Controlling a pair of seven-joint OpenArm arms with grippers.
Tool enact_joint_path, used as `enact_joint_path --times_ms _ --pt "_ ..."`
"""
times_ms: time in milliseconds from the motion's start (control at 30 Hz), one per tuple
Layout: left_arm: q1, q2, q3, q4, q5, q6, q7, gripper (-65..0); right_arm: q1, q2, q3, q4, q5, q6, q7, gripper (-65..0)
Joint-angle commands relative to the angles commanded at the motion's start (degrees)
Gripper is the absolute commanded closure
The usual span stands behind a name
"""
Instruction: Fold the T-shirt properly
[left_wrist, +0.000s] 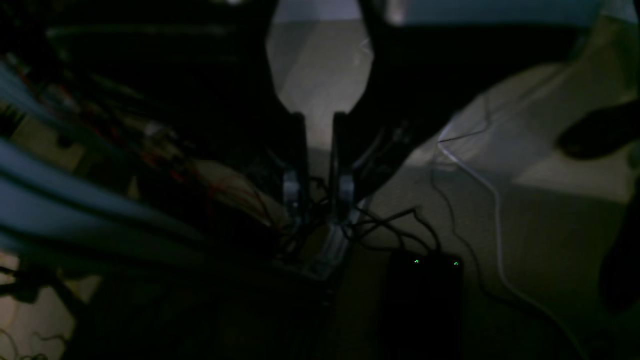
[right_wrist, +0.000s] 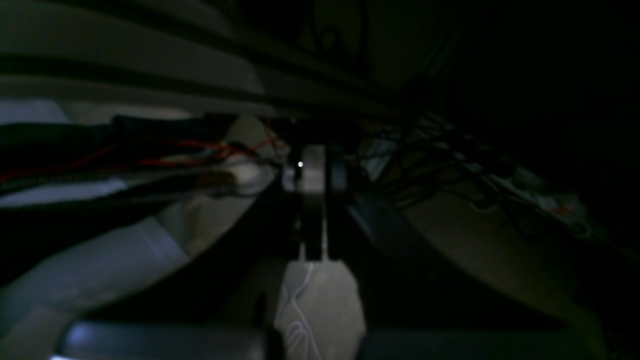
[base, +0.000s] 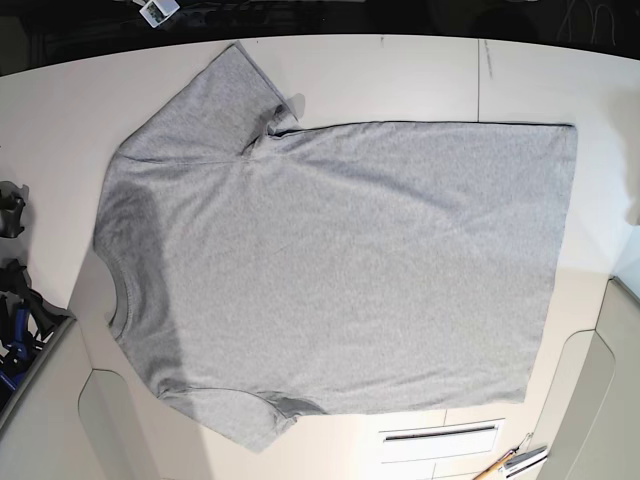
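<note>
No readable text, label, brand, number or sign on anything in three views; wrist views very dark, blurred.

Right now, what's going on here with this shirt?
Nobody and nothing is handling the grey T-shirt at this moment. It lies spread out on the white table, unfolded, with its plain side up, the neck toward the left of the overhead picture and the hem toward the right. The job is to fold it. Both robot arms seem to be away from it: the dark close-up pictures from their wrists show cables and floor, and no shirt between either pincer's fingers.
</note>
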Motion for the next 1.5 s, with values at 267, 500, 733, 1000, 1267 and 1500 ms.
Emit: enact_joint_path --times_ms 267,500,733,1000,1267,1500 --pt "8.63 0.00 -2.03 13.33 -2.16 0.00 0.02 -8.4 -6.21 3.52 1.49 11.30 0.02 0.02 -0.02 -0.8" --pt "10.95 0.00 -11.89 24.41 -2.56 -0.02 0.46 -8.4 -6.99 5.60 7.74 21.59 5.29 -0.02 -2.56 -0.8" --pt "10.88 -0.02 -16.72 30.95 -6.19 0.00 0.81 -8.4 -5.99 3.85 19.41 26.01 13.38 -0.28 -2.56 -0.8" --pt "6.47 -0.68 -16.70 31.65 -5.70 -0.04 5.92 -30.1 1.51 -2.64 23.12 25.92 16.83 -10.27 -17.35 -8.4" --pt "3.23 -2.58 -16.87 31.65 -2.16 0.00 5.79 -37.8 4.24 -5.66 23.10 25.86 17.38 -19.63 -26.10 -40.9" --pt "0.24 -4.57 -16.87 31.65 -1.55 0.07 5.84 -46.6 4.26 -9.90 23.10 25.16 17.35 -19.37 -26.36 -40.9"
